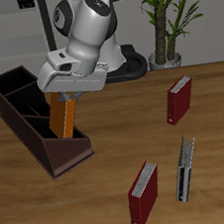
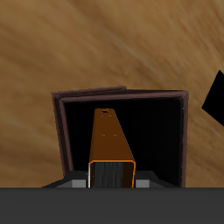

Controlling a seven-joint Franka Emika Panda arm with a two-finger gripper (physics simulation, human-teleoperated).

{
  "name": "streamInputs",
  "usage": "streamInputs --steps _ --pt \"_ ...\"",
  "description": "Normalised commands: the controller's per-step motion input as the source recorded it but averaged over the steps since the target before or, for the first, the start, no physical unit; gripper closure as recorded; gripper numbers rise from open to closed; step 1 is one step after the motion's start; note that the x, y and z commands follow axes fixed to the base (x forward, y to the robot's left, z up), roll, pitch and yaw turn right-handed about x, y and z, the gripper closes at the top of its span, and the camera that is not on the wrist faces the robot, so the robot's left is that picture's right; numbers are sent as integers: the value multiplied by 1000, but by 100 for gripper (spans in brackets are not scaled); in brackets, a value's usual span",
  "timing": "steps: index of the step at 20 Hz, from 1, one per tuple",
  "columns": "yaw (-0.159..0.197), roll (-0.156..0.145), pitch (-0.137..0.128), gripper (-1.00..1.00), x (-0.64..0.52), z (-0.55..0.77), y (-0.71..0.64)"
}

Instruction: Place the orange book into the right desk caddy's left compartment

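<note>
fingers: the gripper (image 1: 65,94) hangs over the near end of the right desk caddy, clamped on the top of the orange book; in the wrist view the book's upper end sits between the fingers (image 2: 79,184).
orange book: the orange book (image 1: 63,116) is upright, slightly tilted, held in the air with its lower end dipping inside the caddy's end compartment; the wrist view shows the orange book (image 2: 112,140) centred over that compartment's dark opening, dark grey-black page block visible at the near end.
contact: whether the book's lower end touches the compartment floor cannot be told.
right desk caddy: the right desk caddy (image 1: 31,130) lies diagonally on the surface, dark maroon-brown, open-topped, with slanted walls and dividers; in the wrist view its walls (image 2: 59,131) frame the book on the left, right and far sides.
other books: one dark red book (image 1: 179,99) stands well apart from the caddy, farther back; a second dark red book (image 1: 145,193) stands near the front edge; a grey-black book (image 1: 185,168) stands just beside it.
surface: wooden surface (image 1: 118,143), brown grain.
background: potted plant (image 1: 166,17) behind the surface, beside the robot base.
</note>
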Motion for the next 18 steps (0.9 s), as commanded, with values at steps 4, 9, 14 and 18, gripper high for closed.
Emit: streamInputs --steps 4,9,14,18 --pt "-14 -10 31 100 143 -156 -99" --pt "-13 -20 27 100 123 -154 -90" --pt "-42 -37 17 -100 59 -46 -47" --pt "0 31 3 -100 45 -32 16"
